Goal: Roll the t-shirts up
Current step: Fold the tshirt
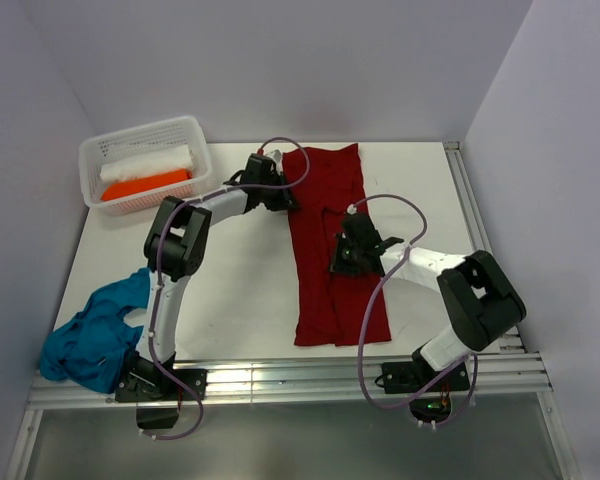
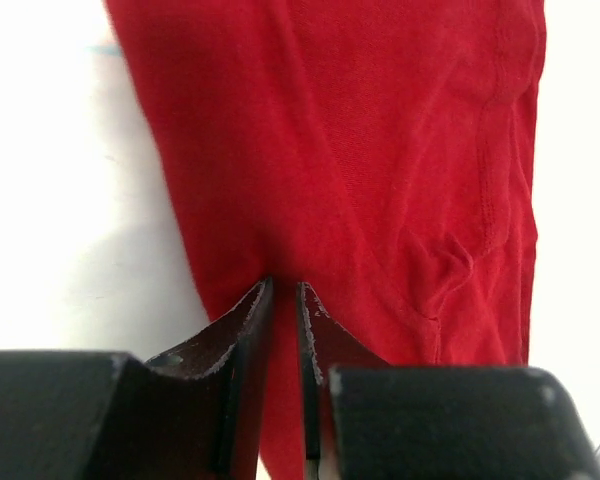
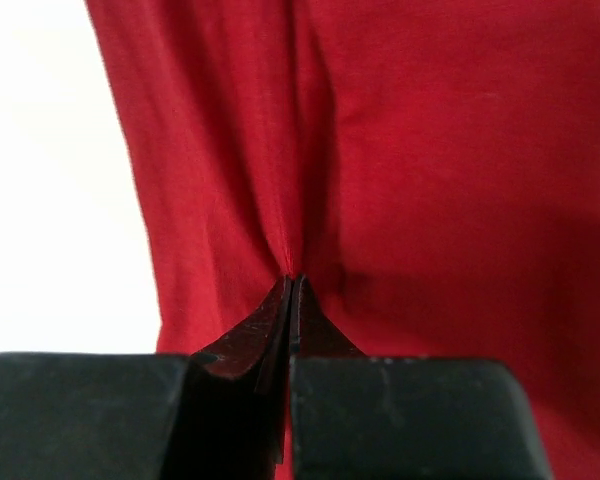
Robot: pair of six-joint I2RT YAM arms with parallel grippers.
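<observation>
Where our right gripper (image 3: 292, 278) presses its fingers together, the pinched fold of the dark red t-shirt (image 1: 315, 290) hides between them, left gripper (image 2: 285, 285) fingers nearly closed on its edge, cloth folded long, creased, stretching ahead of both fingertips, teal t-shirt (image 1: 95, 335) crumpled far behind our left fingers, partly hidden.

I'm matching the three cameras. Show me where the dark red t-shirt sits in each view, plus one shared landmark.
Top external: the dark red t-shirt lies as a long strip right of centre, running far to near.
Left wrist: fills centre and right; the left gripper pinches it.
Right wrist: fills centre and right; the right gripper pinches it.
Shared landmark: white table bordering the shirt.
</observation>
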